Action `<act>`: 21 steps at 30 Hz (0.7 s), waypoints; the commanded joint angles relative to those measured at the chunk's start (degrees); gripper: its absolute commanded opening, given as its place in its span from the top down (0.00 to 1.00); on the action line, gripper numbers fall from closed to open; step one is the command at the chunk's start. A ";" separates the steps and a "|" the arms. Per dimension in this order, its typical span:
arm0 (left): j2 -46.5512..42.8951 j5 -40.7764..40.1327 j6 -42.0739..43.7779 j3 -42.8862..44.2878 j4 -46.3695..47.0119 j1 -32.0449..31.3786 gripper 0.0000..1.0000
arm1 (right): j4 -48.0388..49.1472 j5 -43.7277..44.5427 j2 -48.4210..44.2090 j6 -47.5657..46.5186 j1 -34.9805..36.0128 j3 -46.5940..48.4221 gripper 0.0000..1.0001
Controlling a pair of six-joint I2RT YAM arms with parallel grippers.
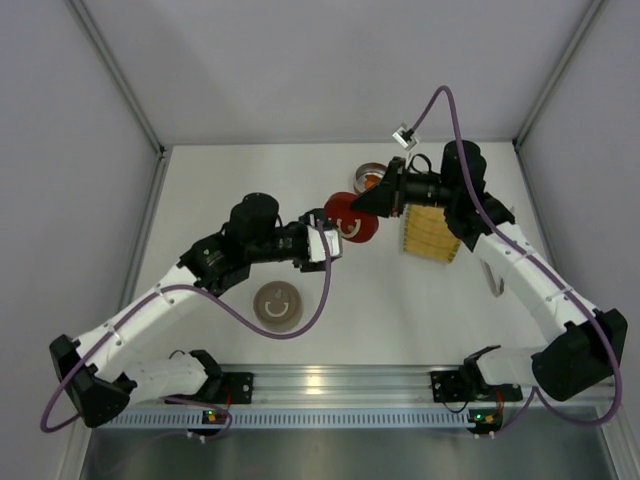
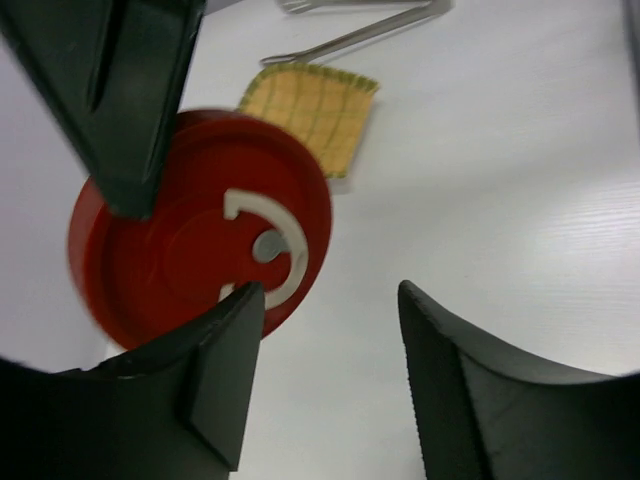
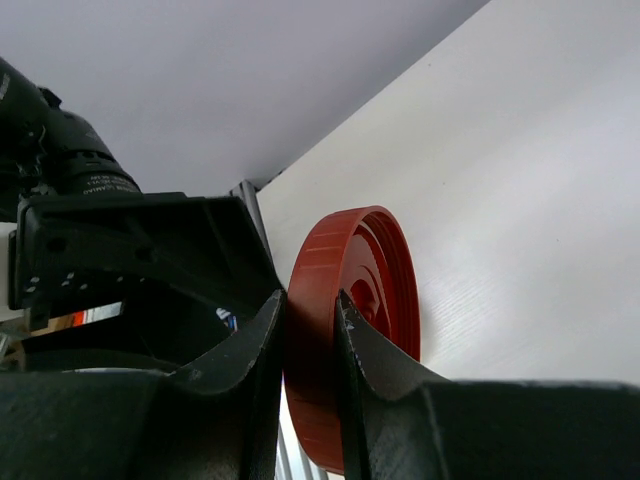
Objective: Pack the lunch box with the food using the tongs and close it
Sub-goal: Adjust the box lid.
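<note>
My right gripper (image 1: 366,206) (image 3: 312,296) is shut on the rim of a round red lid (image 1: 355,222) (image 3: 345,300) and holds it on edge above the table. In the left wrist view the red lid (image 2: 190,250) shows a white curved mark. My left gripper (image 1: 334,240) (image 2: 330,292) stands open right beside the lid, its left finger (image 2: 225,350) over the lid's edge, with nothing between the fingers. The silver tongs (image 2: 372,28) lie beyond the mat. A small round tin (image 1: 369,180) behind the lid shows something orange inside.
A yellow woven mat (image 1: 432,232) (image 2: 315,105) lies right of the lid, partly under my right arm. A brown round tin (image 1: 278,303) with a pale curved mark sits near the front left. Grey walls close the table's sides and back.
</note>
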 commanded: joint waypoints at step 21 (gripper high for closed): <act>-3.50 -26.41 17.90 -12.16 26.16 -11.06 0.27 | 29.58 -7.02 4.10 28.05 -3.82 -5.11 1.00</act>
